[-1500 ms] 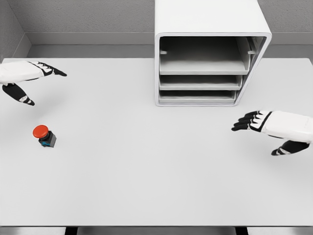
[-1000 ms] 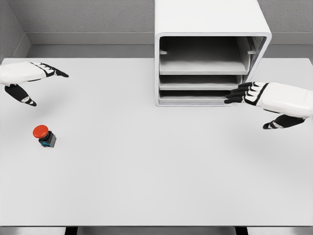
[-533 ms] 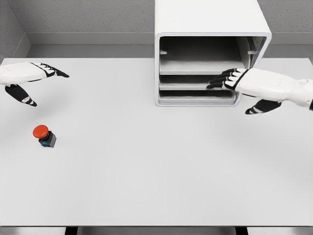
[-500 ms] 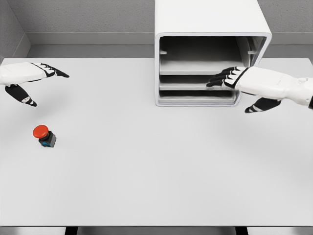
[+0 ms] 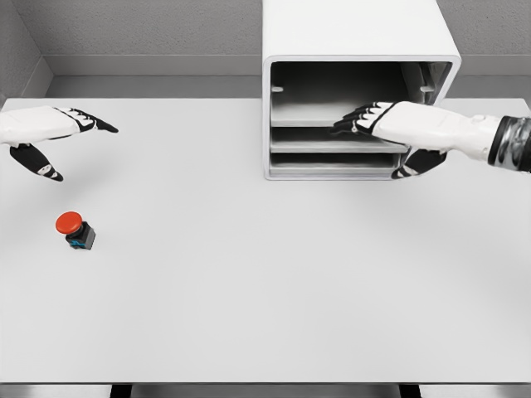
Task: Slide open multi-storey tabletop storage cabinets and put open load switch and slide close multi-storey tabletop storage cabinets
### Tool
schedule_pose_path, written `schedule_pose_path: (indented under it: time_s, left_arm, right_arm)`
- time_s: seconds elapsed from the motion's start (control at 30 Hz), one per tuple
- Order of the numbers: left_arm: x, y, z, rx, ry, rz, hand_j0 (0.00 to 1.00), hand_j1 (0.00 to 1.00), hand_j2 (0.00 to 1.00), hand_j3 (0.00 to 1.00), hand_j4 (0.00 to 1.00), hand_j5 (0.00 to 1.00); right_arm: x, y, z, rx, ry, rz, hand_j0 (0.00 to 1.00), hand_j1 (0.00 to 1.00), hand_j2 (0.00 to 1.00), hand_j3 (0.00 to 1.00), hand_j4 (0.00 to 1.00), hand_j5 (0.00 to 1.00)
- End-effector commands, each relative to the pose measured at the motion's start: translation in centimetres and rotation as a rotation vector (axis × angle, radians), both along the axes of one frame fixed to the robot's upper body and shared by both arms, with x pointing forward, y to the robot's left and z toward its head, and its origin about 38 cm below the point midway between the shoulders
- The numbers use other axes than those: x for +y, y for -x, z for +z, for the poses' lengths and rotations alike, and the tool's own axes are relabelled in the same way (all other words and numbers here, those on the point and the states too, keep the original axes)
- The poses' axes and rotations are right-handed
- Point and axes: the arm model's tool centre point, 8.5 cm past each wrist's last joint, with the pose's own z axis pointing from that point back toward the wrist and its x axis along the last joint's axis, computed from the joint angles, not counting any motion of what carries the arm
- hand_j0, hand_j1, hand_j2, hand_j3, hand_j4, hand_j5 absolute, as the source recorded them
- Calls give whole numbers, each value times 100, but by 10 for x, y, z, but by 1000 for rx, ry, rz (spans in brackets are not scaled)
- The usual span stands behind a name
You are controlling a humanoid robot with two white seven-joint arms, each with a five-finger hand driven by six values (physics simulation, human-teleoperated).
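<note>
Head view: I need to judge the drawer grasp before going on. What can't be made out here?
- Right hand against the top tray of the storage cabinet: contact unclear.
- Lower trays: partly covered by the right hand.
- Left hand: arm cut off by the left edge.
- Load switch: too small for detail.

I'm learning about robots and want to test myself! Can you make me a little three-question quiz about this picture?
1. True or false: the red-topped switch is inside the cabinet.
2. Which hand reaches the cabinet's trays: A) the left hand or B) the right hand?
3. Fill in: the switch sits on the white ____.

Key:
1. False; it sits on the table, below the left hand.
2. B; its fingertips are at the front of the top tray.
3. Table.
</note>
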Motion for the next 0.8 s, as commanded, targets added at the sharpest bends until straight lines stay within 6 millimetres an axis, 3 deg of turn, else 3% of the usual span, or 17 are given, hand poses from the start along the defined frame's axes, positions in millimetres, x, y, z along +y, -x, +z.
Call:
schedule_pose_path:
  time_s: [0.0,0.13,0.6,0.77]
  left_arm:
    - [0,0,1,0,6,4,100,100,100,100,100,100]
    - [0,0,1,0,6,4,100,100,100,100,100,100]
    - [0,0,1,-2,6,3,100,100,100,100,100,100]
    - [0,0,1,0,6,4,100,100,100,100,100,100]
  right_arm:
    - [3,-6,-20,53,-3,-10,100,100,100,100,100,100]
    - [5,-10,-26,71,-2,-15,100,100,100,100,100,100]
    - [5,-37,-14,58,-27,-60,100,100,100,100,100,100]
    - [14,-44,-26,98,-24,-71,100,100,100,100,100,100]
